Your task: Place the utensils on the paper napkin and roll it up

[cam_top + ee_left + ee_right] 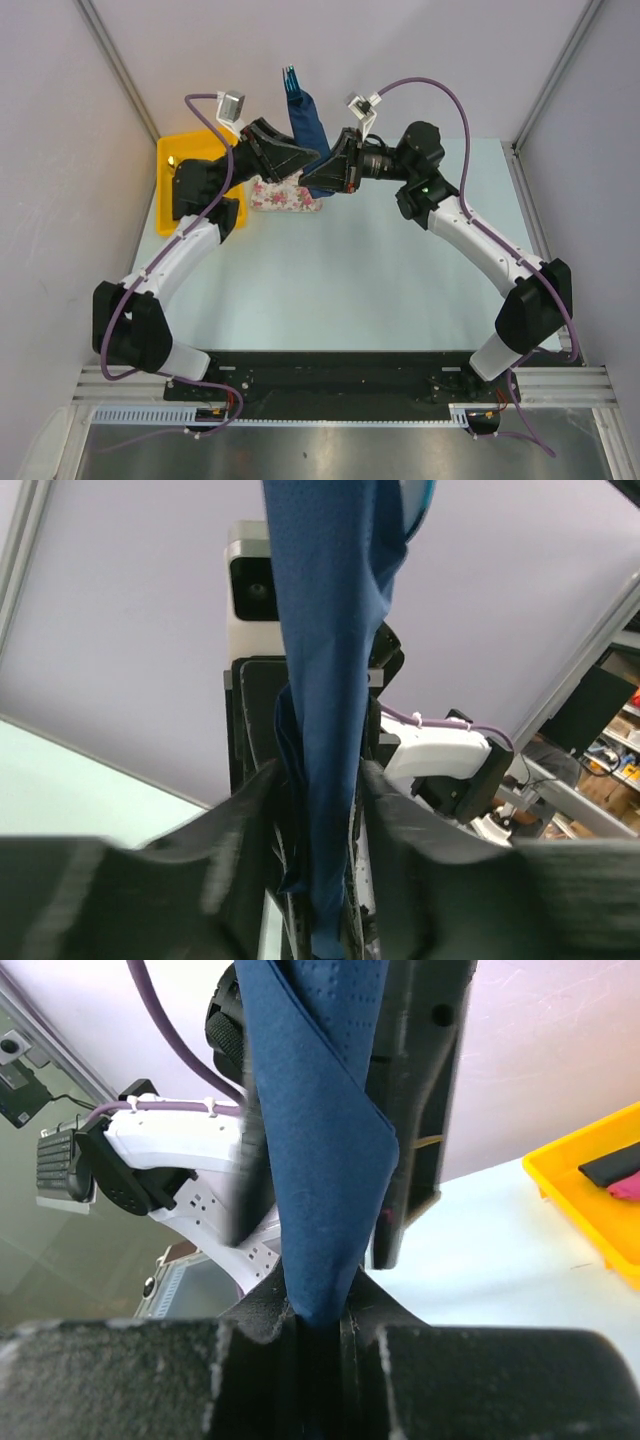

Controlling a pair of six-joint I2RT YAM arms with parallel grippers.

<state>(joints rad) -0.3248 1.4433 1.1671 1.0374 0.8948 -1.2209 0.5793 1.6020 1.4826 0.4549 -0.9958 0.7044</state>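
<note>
To keep the roll tight, the left claw [318, 810], half-open astride the upright navy napkin [305, 130] with its hold not discernible, should close squarely before the right claw [320, 1320], pinched shut on the lower end, yields; both arms [190, 245] arch inward, raised over the flowered mat [280, 195] at twelve o'clock.

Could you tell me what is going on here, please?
Both arms hold the rolled navy napkin upright in the air at the far side of the table, by the floral mat. The right hand pinches its lower part. The left hand has a finger on either side of the roll, but a firm grip cannot be confirmed. A blue utensil end pokes out on top.
</note>
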